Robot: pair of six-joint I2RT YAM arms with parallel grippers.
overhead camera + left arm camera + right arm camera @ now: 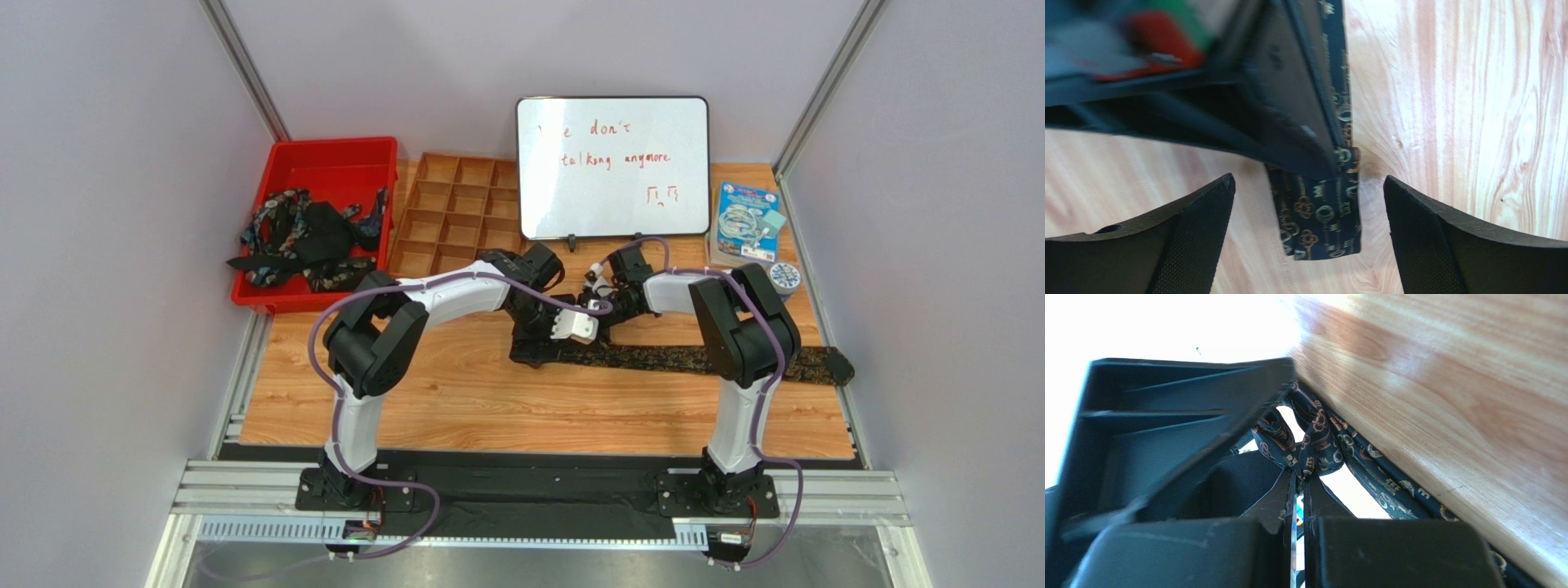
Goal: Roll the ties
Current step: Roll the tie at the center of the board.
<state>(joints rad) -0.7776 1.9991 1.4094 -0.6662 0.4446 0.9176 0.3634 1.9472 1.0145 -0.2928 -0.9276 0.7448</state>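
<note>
A dark tie (711, 361) with a gold key pattern lies stretched across the wooden table, wide end at the right. Its narrow end (1321, 214) hangs between my left gripper's (1308, 180) fingers (1192, 239), which are open and apart from it. My right gripper (1303, 478) is shut on a bunched fold of this tie (1315, 438), lifted just above the table. In the top view the left gripper (567, 325) and the right gripper (597, 290) meet at the tie's left end. Several more ties (301, 235) lie tangled in a red bin (368, 157).
A wooden compartment tray (451, 221) stands beside the red bin. A whiteboard (613, 165) stands upright just behind the grippers. A blue packet (748, 221) and a small round object (783, 279) lie at the back right. The table's right edge is near the tie's wide end.
</note>
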